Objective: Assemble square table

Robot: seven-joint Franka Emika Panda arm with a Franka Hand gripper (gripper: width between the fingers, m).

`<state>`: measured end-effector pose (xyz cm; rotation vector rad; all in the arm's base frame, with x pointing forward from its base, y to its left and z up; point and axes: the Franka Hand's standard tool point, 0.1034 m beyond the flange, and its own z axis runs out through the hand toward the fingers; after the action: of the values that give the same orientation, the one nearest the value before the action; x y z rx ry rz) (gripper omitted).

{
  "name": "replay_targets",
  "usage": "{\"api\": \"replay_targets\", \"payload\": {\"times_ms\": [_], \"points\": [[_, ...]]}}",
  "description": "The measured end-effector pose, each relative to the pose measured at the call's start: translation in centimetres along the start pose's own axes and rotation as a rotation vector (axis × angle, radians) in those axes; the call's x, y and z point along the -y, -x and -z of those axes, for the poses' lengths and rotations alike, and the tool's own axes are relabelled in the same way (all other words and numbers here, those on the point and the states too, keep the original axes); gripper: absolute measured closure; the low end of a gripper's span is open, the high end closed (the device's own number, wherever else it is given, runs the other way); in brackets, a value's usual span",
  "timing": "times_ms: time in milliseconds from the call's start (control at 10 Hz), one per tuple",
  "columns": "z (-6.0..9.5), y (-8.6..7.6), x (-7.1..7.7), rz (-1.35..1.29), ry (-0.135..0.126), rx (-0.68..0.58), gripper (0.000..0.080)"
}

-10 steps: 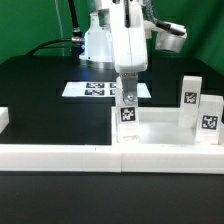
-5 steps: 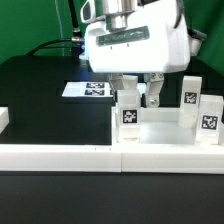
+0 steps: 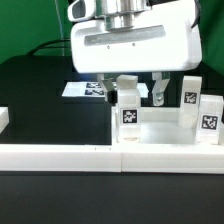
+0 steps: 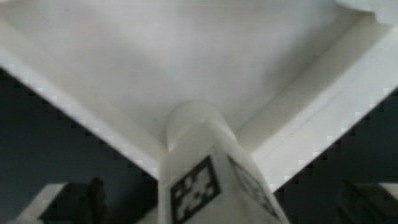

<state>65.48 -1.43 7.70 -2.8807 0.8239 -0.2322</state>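
White leg block (image 3: 128, 108) between open gripper (image 3: 141, 92) fingers

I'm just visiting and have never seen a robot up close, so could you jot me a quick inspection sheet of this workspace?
Surface: black table, with white border rails along the near edge.
Job's things: white square table top with raised rim; one tagged leg upright under the claw; two more tagged legs upright toward the exterior view's right.
Clutter: nothing seen beyond the marker board lying flat.
Claw: claw open, fingers either side of the upright leg, not gripping.
Cables: dark cable behind the table.
Surroundings: green backdrop.
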Motion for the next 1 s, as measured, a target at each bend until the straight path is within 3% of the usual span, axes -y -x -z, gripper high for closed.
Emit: {"api": "replay_targets", "payload": {"times_ms": [100,300,500,600,700,800,900,1000], "points": [[-0.05,-0.72,-0.33,0.205,0.013,0.048,0.0150],[-0.79,-1.07,0.39,0.381,0.024,0.094,0.0150],[-0.79,-1.16,0.18,0.336,0.028,0.093,0.0150],[-0.81,-1.15,0.16,0.336,0.028,0.093,0.0277],[-0.81,-1.14,0.19,0.262,0.030,0.092,0.0277],[-0.81,-1.13,0.20,0.175,0.034,0.090,0.0428],[-0.82,-1.13,0.19,0.118,0.037,0.089,0.0513],[-0.82,-1.13,0.19,0.081,0.038,0.089,0.0512]]}}
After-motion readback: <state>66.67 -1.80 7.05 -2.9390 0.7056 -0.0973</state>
